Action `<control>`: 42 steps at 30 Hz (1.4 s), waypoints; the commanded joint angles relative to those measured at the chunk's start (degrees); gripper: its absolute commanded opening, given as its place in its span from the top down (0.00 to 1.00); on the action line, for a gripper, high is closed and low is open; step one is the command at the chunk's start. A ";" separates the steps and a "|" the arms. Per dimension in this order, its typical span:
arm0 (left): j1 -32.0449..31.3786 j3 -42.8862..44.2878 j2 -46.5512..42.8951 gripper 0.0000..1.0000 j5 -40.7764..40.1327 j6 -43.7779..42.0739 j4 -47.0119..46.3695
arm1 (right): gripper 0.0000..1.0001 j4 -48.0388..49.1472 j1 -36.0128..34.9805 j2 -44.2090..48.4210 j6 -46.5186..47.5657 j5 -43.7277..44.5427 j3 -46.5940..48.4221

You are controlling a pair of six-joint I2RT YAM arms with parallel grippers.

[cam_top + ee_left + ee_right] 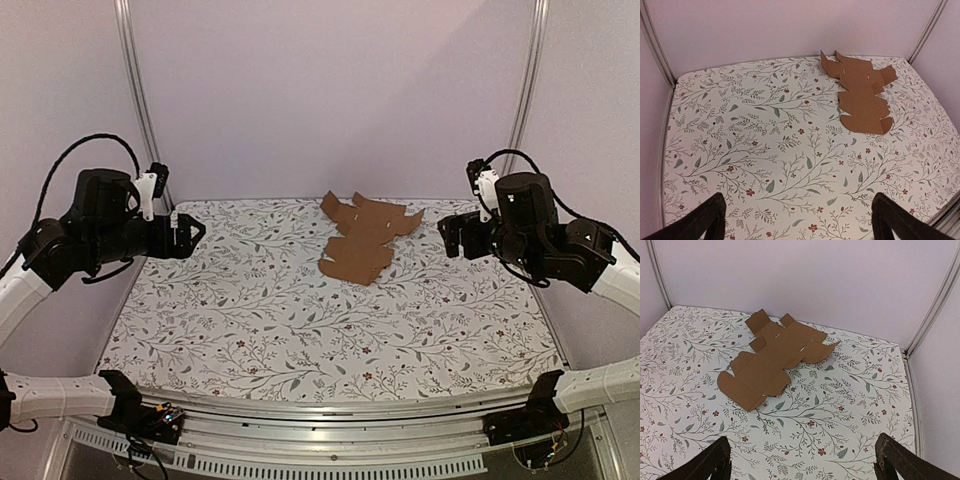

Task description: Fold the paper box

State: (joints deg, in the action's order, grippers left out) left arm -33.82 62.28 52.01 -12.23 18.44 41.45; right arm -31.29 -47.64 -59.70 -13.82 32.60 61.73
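The paper box is a flat brown die-cut cardboard sheet with irregular flaps, lying at the back of the floral table, right of centre. It also shows in the left wrist view, the paper box at upper right, and in the right wrist view, the paper box left of centre. My left gripper hovers at the table's left side, open and empty, far from the sheet. My right gripper hovers at the right side, just right of the sheet, open and empty. Both pairs of fingers stand wide apart.
The table has a floral-patterned cover and is enclosed by pale walls with metal corner posts. A metal rail runs along the near edge, by the arm bases.
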 commanded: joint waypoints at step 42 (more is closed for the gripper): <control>2.00 -4.60 -0.85 0.00 -1.16 -3.12 2.32 | 0.08 4.90 31.57 -57.33 -18.11 -29.98 35.73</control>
State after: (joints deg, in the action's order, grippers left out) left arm -32.75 58.63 51.99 -13.15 15.86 42.76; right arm -26.81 -18.11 -111.90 -30.00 7.03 93.36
